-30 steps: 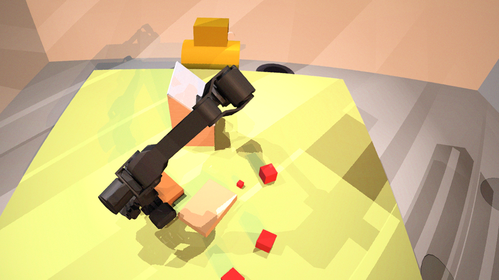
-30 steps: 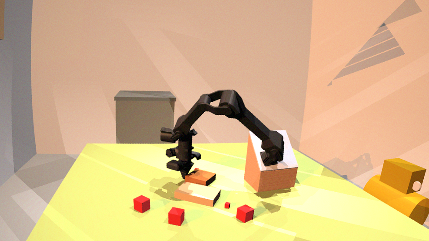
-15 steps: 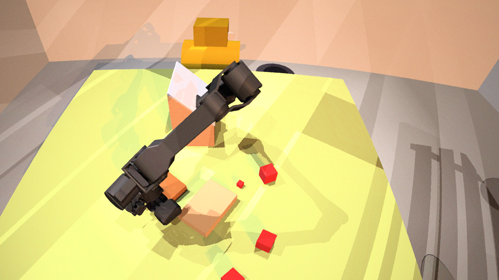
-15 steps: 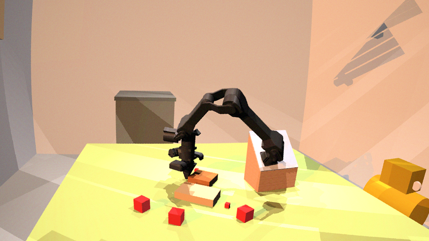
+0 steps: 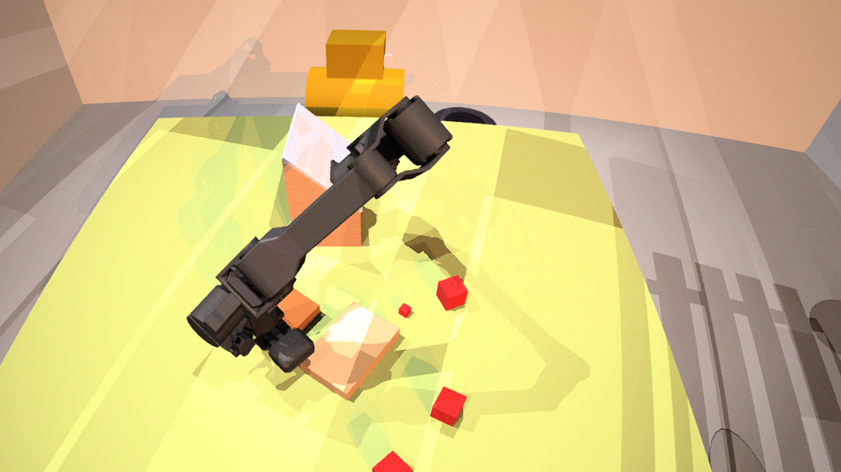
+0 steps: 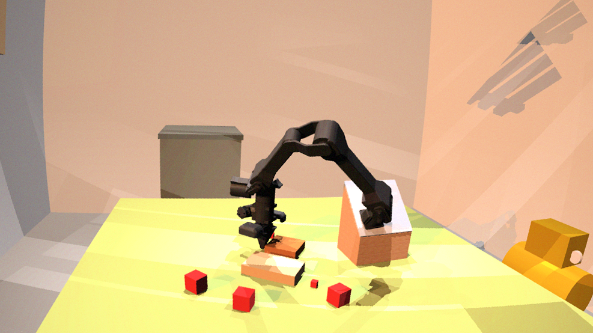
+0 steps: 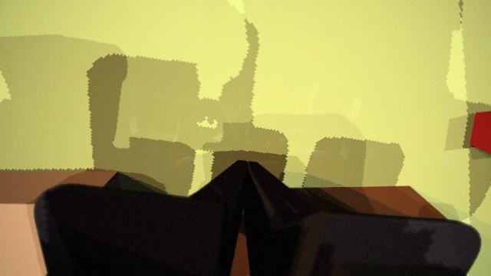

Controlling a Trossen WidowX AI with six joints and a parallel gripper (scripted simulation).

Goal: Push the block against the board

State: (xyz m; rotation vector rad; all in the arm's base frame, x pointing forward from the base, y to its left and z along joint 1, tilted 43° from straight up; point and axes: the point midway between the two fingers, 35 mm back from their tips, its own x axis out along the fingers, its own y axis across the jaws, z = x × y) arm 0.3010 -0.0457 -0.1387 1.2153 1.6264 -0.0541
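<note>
The gripper (image 5: 268, 333) hangs low over the yellow-green table (image 5: 118, 365) with its jaws pressed together and nothing between them (the wrist view shows the two fingertips meeting in a point). The small orange square block (image 5: 299, 309) lies right at the jaws, partly hidden under the wrist. The paler board (image 5: 355, 348) lies just beside the jaws on their other side; whether block and board touch cannot be told. Four red cubes, one (image 5: 451, 292) nearest the board, sit scattered beyond the board, well apart from the jaws.
</note>
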